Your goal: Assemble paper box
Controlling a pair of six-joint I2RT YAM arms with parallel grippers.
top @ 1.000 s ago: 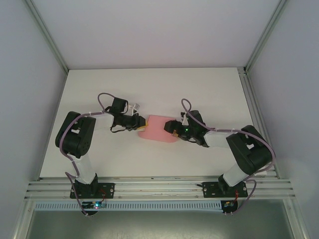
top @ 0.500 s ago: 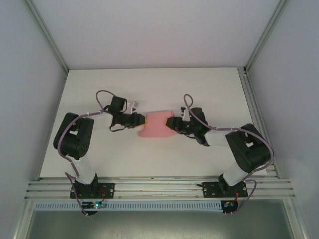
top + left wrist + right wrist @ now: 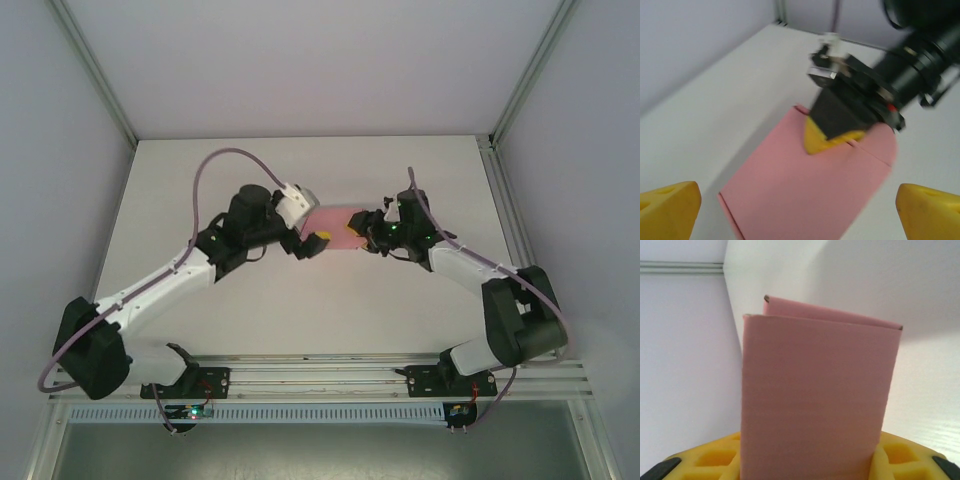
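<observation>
We see the paper box (image 3: 333, 221) over the middle of the tabletop (image 3: 400, 170), its right end held in the right hand (image 3: 356, 228), while the left hand (image 3: 313, 242) hangs just near-left of it, spread wide and empty. Its long axis runs left to right, and at the free end, pointing left, two card layers sit slightly parted. We judge it light, thin and easily creased, so we would take that free end gently by its folded edges, not the middle panel

White table (image 3: 300, 310) between pale grey walls (image 3: 60, 180), with aluminium rails (image 3: 320, 378) along its near edge.
</observation>
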